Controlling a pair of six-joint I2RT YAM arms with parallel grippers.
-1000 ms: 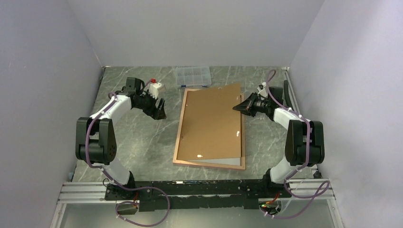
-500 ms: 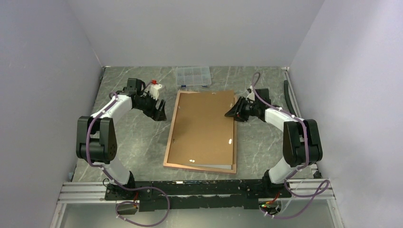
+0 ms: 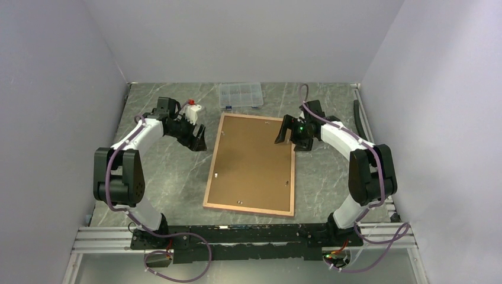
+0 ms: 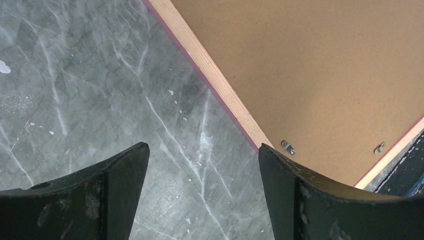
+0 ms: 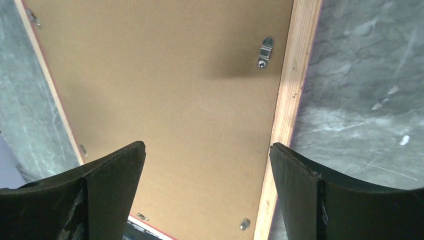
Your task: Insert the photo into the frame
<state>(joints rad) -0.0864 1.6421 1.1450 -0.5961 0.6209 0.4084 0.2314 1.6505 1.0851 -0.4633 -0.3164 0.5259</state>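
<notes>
I see the frame (image 3: 248,209) lying back-up in the middle of the surface (image 3: 171,171), backing board (image 3: 251,160) seated in it. My right tool (image 3: 293,138) gapes wide over its far right corner. My left tool (image 3: 200,138), wide too, hovers beside its far left corner.

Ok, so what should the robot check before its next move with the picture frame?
1. Right gripper open, holding nothing: ok.
2. Left gripper open, over the table beside the frame: ok.
3. Backing board lying flat inside the frame: ok.
4. Photo under the board: cannot tell, it is hidden.
5. Metal clip turned to lock the board: cannot tell.
</notes>
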